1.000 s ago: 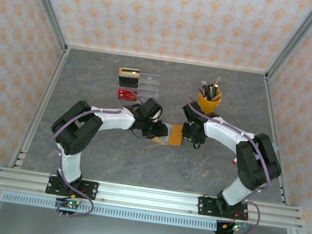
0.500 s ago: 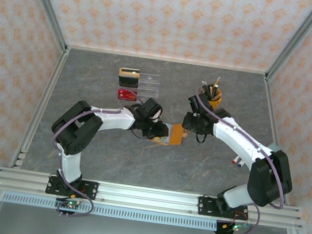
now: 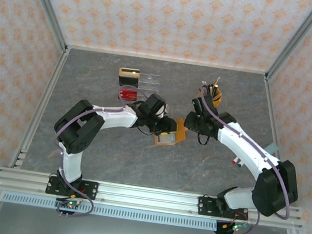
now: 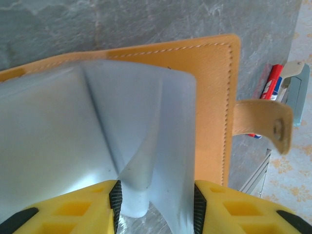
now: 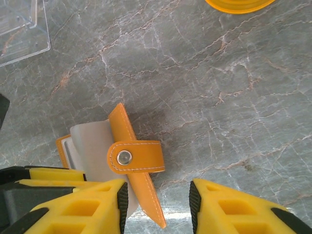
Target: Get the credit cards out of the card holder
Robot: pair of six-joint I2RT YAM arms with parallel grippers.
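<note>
Back left of centre on your counter (image 3: 104, 156), a clear tray (image 3: 151, 83) sits with a dark-and-tan card (image 3: 129, 73) and a red card (image 3: 126, 94) at its left end. Just right of it, your left claw (image 4: 156, 207) is open at the card holder (image 4: 214, 97): the yellow fingers (image 4: 87, 212) stand partway apart, on either side of the creased grey inner leaf (image 4: 122, 122) (the orange cover, stitched along its edge, lies behind it). From the right wrist you see the holder open near mid-counter, its cover tilted up on edge and the snap strap (image 5: 136, 157) folded across it. Further right, your right claw (image 5: 158, 207) hangs over the stone-grey surface, fingers apart and clamped on nothing, the cover's edge close by its left finger. Beyond it, a yellow cup (image 3: 216, 96) of pens stands toward the back
</note>
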